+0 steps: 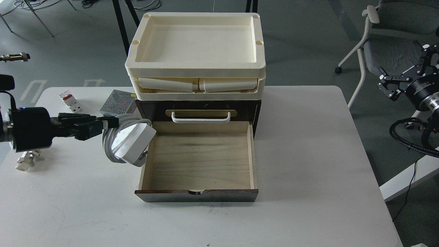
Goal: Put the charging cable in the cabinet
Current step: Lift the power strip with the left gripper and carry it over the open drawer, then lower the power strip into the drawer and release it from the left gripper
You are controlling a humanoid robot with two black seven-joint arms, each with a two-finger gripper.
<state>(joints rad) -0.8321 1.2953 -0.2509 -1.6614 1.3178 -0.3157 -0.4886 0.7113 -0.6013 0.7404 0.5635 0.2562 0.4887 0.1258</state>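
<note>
My left gripper (111, 122) is shut on the charging cable (132, 144), a white power strip with its cord wound round it. It hangs tilted in the air at the left wall of the open drawer (200, 156), partly over its rim. The cabinet (253, 109) is a dark brown box with a white handle (201, 118); its pale-wood drawer is pulled out and holds nothing. My right gripper (394, 84) is open, off the table to the far right, in front of a chair.
Two stacked cream trays (195, 68) sit on the cabinet. At the table's left are a white-and-red breaker block (71, 102), a perforated metal supply box (118, 103) and a white pipe fitting (24, 161). An office chair (387, 37) stands at the right.
</note>
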